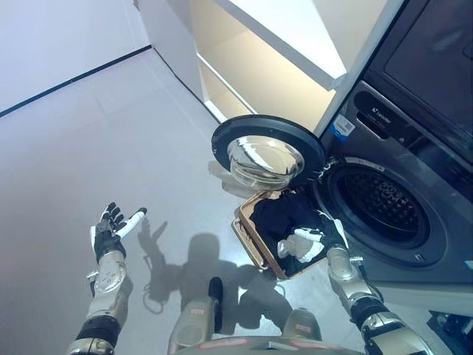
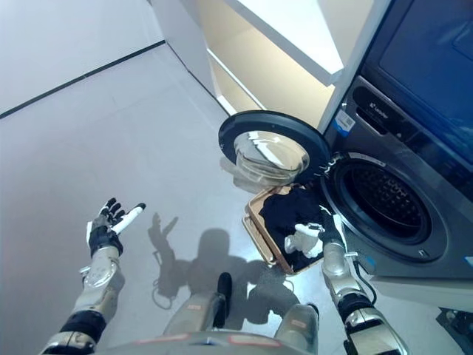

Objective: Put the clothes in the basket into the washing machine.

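Observation:
A tan basket point(image 1: 250, 238) stands on the floor in front of the washing machine point(image 1: 414, 155). Dark clothes point(image 1: 284, 214) fill it, with a white piece point(image 1: 295, 245) near its front. The machine's round door point(image 1: 266, 154) hangs open to the left, and the drum point(image 1: 380, 203) shows dark and bare. My right hand point(image 1: 325, 235) reaches into the basket over the clothes, its fingers spread open above the dark and white cloth. My left hand point(image 1: 112, 229) is held up over the floor at the left, far from the basket, fingers spread and holding nothing.
A white cabinet with beige shelves point(image 1: 259, 66) stands behind the open door. A second dark appliance point(image 1: 436, 52) sits on top of the washing machine. Grey floor point(image 1: 89, 133) stretches to the left, with a dark line along the far wall.

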`<state>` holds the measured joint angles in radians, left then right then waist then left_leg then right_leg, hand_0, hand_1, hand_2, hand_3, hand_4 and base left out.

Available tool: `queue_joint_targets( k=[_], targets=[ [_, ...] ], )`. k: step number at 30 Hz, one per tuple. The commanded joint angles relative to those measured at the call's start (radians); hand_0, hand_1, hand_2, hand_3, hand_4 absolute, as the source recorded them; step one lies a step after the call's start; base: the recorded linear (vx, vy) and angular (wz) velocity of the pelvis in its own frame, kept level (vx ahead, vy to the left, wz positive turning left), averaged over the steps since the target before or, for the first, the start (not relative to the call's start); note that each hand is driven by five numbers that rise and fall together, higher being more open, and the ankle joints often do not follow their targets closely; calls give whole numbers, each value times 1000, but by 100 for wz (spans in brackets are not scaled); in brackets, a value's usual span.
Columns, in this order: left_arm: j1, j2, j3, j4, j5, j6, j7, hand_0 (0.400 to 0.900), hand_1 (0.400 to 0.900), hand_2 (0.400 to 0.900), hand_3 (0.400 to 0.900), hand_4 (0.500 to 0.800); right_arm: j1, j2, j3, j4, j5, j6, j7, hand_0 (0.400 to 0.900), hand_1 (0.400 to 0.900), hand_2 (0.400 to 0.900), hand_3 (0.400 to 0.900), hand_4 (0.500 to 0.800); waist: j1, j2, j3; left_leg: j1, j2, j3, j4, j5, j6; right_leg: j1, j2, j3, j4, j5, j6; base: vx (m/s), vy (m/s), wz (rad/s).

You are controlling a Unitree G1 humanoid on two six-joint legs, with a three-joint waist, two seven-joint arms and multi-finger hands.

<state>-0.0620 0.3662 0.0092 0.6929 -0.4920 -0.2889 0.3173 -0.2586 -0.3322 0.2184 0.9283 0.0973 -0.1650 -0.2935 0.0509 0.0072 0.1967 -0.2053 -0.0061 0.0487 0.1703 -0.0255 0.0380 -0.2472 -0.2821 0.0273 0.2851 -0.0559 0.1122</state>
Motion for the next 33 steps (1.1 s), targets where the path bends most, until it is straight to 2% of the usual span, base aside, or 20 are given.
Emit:
queue_joint_targets(
  k=[1, 2, 4, 5, 6, 7, 11, 15, 19, 24, 27, 33],
  targets=[
    [-40, 39, 36, -69, -22, -96, -1, 900, 900, 900, 900, 800, -56, -62, -17, -21, 16, -43, -38, 900, 900, 900, 900, 800, -35, -23, 42, -7, -35, -123, 4, -35, -13, 5, 30, 34, -137, 164, 50, 204, -135, 67],
    [-44, 37, 36, -95, -34, -104, 0, 900, 900, 900, 900, 800, -55, -68, -19, -21, 14, -44, -38, 900, 900, 900, 900, 800, -53, -35, 64, 10, -38, -140, 20, -58, -27, -47, 38, 35, -173, 199, 65, 158, -172, 71],
    [-44, 36, 39, -126, -39, -109, 5, 900, 900, 900, 900, 800, -59, -71, -20, -31, 17, -45, -43, 900, 900, 900, 900, 800, -66, -48, 93, 1, -38, -160, 74, -89, -39, -65, 33, 23, -180, 223, 69, 109, -188, 68],
    [-44, 36, 39, -127, -39, -109, 6, 900, 900, 900, 900, 800, -59, -71, -20, -31, 17, -45, -43, 900, 900, 900, 900, 800, -68, -46, 93, -1, -38, -162, 79, -91, -39, -65, 34, 21, -180, 222, 68, 58, -254, 77],
    [-56, 35, 40, -143, -41, -110, 14, 900, 900, 900, 900, 800, -62, -74, -20, -21, 15, -47, -48, 900, 900, 900, 900, 800, -64, -67, 113, -42, -38, -185, 152, -124, -49, -69, 41, 18, -167, 196, 58, 13, -233, 73],
    [-67, 36, 36, -148, -51, -113, 17, 900, 900, 900, 900, 800, -82, -86, -5, -5, -3, -43, -55, 900, 900, 900, 900, 800, -63, -62, 123, -69, -36, -197, 171, -125, -54, -91, 50, 7, -142, 189, 53, 15, -294, 86],
    [-95, 25, 16, -193, -75, -127, 27, 900, 900, 900, 900, 800, -192, -160, 48, 86, -115, -12, -101, 900, 900, 900, 900, 800, -59, -37, 144, -150, 1, -217, 142, -77, -90, -143, 42, -59, -132, 189, 49, -42, -175, 63],
    [-162, 26, -48, -208, -77, -125, 39, 900, 900, 900, 900, 800, -301, -208, 92, 243, -190, 30, -164, 900, 900, 900, 900, 800, -56, 6, 191, -222, 36, -172, 120, -31, -121, -191, 24, -108, -138, 190, 45, -103, -73, 31],
    [-192, 26, -75, -287, -56, -128, 56, 900, 900, 900, 900, 800, -342, -268, 137, 275, -288, 54, -173, 900, 900, 900, 900, 800, -54, 43, 233, -291, 25, -149, 141, -32, -118, -288, 11, -85, -98, 203, 49, -86, 53, -24],
    [-209, 13, -92, -371, -41, -132, 66, 900, 900, 900, 900, 800, -370, -316, 177, 273, -354, 68, -189, 900, 900, 900, 900, 800, -54, 63, 267, -381, 7, -134, 205, -57, -107, -386, 4, -54, -50, 204, 55, -96, 51, -12],
    [-220, 13, -106, -449, -28, -136, 61, 900, 900, 900, 900, 800, -402, -361, 219, 302, -425, 87, -207, 900, 900, 900, 900, 800, -56, 86, 283, -479, -16, -132, 260, -72, -100, -468, -13, -35, -12, 200, 56, -84, 20, 13],
    [-234, 20, -115, -493, -21, -140, 59, 900, 900, 900, 900, 800, -440, -414, 287, 320, -527, 108, -209, 900, 900, 900, 900, 800, -48, 105, 299, -564, -29, -127, 290, -74, -99, -553, -14, -19, 19, 196, 51, -15, 5, 4]
  ],
)
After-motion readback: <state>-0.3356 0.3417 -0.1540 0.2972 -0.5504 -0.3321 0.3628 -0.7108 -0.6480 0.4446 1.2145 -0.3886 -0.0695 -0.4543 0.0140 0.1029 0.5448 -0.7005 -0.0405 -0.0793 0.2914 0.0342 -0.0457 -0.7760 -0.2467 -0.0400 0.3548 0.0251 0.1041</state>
